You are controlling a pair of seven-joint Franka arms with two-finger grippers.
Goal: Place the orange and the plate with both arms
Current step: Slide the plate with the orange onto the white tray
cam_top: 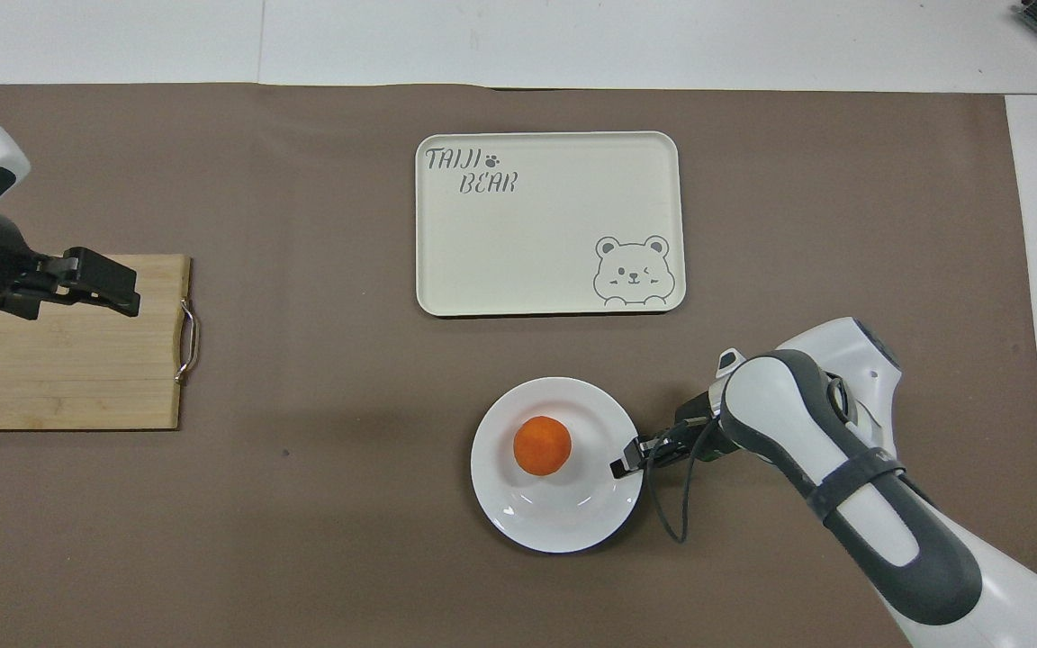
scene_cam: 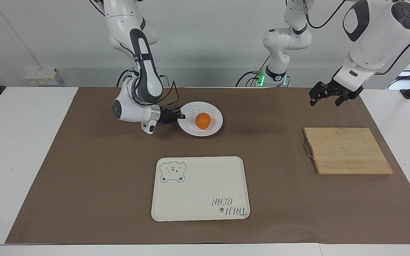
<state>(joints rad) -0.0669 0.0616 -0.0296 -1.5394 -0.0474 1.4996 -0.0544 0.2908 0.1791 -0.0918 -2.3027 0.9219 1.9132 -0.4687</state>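
1. Facing view showed the plate [scene_cam: 200, 118] on the brown mat [scene_cam: 84, 170], nearer to the robots than the tray [scene_cam: 200, 188] and well apart from it.
2. Its rim on the right arm's side looked slightly lifted, the dish sitting tilted rather than flat.
3. The orange [scene_cam: 203, 121] lay inside the plate, a little off centre toward the left arm's end of the table.
4. The right gripper [scene_cam: 179, 115] sat low at the plate's rim on the right arm's side, its fingers pinched narrowly on that rim.
5. Seen in the overhead view, the same right gripper [cam_top: 625, 461] met the plate [cam_top: 563, 513] at its edge, with the orange [cam_top: 543, 445] apart from the fingertips.
6. The right arm [scene_cam: 139, 67] came down to the plate from its base and bent sharply at the wrist beside the dish.
7. The left gripper [scene_cam: 327, 96] hung in the air well away from the plate, toward the left arm's end of the table, its fingers spread apart and holding nothing.
8. From overhead, the left gripper [cam_top: 91, 281] appeared over the wooden board [cam_top: 59, 360], which lay well apart from the plate.
9. The tray [cam_top: 550, 225], with a bear drawing and lettering, lay farther from the robots than the plate and held nothing.
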